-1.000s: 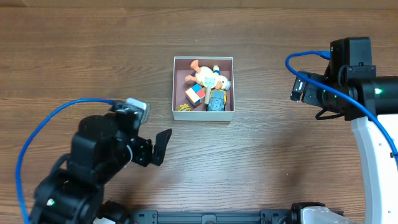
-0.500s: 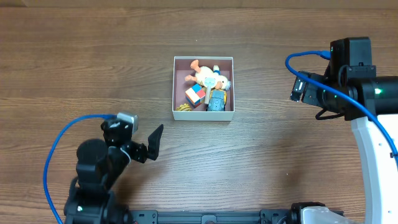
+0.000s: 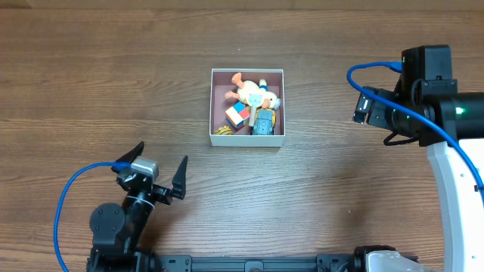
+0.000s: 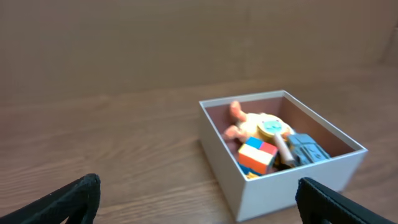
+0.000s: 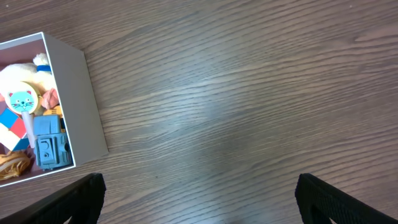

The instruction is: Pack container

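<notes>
The container [image 3: 214, 106], a square white-walled box with a pink inside, sits mid-table and holds several small toys: an orange-and-cream plush [image 3: 249, 91], a coloured cube [image 3: 237, 115] and a blue toy [image 3: 264, 122]. It also shows in the left wrist view [image 4: 224, 162] and the right wrist view [image 5: 87, 112]. My left gripper [image 3: 156, 175] is open and empty, low at the front left, well apart from the box. My right gripper [image 5: 199, 199] is open and empty over bare wood to the right of the box; in the overhead view its fingers are hidden by the arm.
The right arm's body [image 3: 423, 98] and its blue cable [image 3: 370, 68] stand at the right side. A blue cable [image 3: 76, 189] loops by the left arm at the front left. Bare wooden table lies all around the box.
My left arm has pulled back toward the front left edge, away from the box, its gripper staying open. The right arm has not moved.
</notes>
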`<action>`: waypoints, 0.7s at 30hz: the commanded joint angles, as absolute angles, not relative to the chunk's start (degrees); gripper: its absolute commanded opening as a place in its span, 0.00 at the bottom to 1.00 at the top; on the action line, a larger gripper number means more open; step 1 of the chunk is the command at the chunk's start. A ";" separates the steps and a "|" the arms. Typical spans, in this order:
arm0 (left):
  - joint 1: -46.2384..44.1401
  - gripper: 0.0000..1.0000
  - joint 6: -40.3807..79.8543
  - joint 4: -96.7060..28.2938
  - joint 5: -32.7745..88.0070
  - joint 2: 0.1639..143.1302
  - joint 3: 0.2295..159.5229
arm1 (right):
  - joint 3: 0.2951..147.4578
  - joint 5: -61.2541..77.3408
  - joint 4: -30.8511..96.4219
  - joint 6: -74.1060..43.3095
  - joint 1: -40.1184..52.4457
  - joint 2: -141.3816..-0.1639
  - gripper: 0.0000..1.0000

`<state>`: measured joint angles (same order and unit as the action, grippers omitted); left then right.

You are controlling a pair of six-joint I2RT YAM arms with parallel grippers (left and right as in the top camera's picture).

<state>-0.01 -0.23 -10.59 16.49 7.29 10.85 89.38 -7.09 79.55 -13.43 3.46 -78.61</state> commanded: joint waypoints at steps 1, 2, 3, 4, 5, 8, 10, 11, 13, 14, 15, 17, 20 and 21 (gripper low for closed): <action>1.58 1.00 -1.37 -8.23 15.88 3.86 7.57 | 89.52 -7.90 79.33 -13.26 3.42 -78.56 1.00; 1.74 1.00 -1.34 -7.49 15.90 3.05 6.79 | 89.52 -7.90 79.33 -13.28 3.42 -78.56 1.00; 1.89 1.00 -1.32 -6.61 15.94 2.24 5.91 | 89.52 -7.90 79.33 -13.26 3.42 -78.56 1.00; 2.02 1.00 -1.32 -6.09 15.94 1.39 5.04 | 89.52 -7.90 79.35 -13.28 3.42 -78.56 1.00; 2.02 1.00 -1.32 -5.85 15.92 0.82 4.47 | 89.52 -7.90 79.33 -13.26 3.42 -78.56 1.00; 2.31 1.00 -1.32 -3.66 15.92 0.16 1.87 | 89.52 -7.90 79.33 -13.28 3.42 -78.56 1.00; 2.35 1.00 -1.39 -3.57 15.86 0.16 0.78 | 89.52 -7.90 79.35 -13.28 3.42 -78.56 1.00; 2.35 1.00 -1.32 -3.22 15.51 0.16 0.40 | 89.52 -7.90 79.35 -13.28 3.42 -78.56 1.00; 2.35 1.00 -1.34 -3.11 14.92 0.16 0.36 | 89.52 -7.90 79.33 -13.28 3.42 -78.56 1.00; 2.35 1.00 -1.34 -3.14 14.59 0.16 0.36 | 89.52 -7.90 79.35 -13.28 3.42 -78.56 1.00; 2.50 1.00 -1.39 -3.16 14.39 0.16 0.36 | 89.52 -7.90 79.33 -13.28 3.42 -78.56 1.00; 3.27 1.00 -1.32 -3.16 14.44 0.16 0.36 | 89.52 -7.90 79.33 -13.26 3.42 -78.56 1.00; 4.29 1.00 -1.32 -3.11 14.61 0.16 0.36 | 89.52 -7.90 79.35 -13.28 3.42 -78.56 1.00; 4.49 1.00 -1.32 -3.11 14.61 0.19 0.36 | 89.52 -7.90 79.33 -13.28 3.42 -78.56 1.00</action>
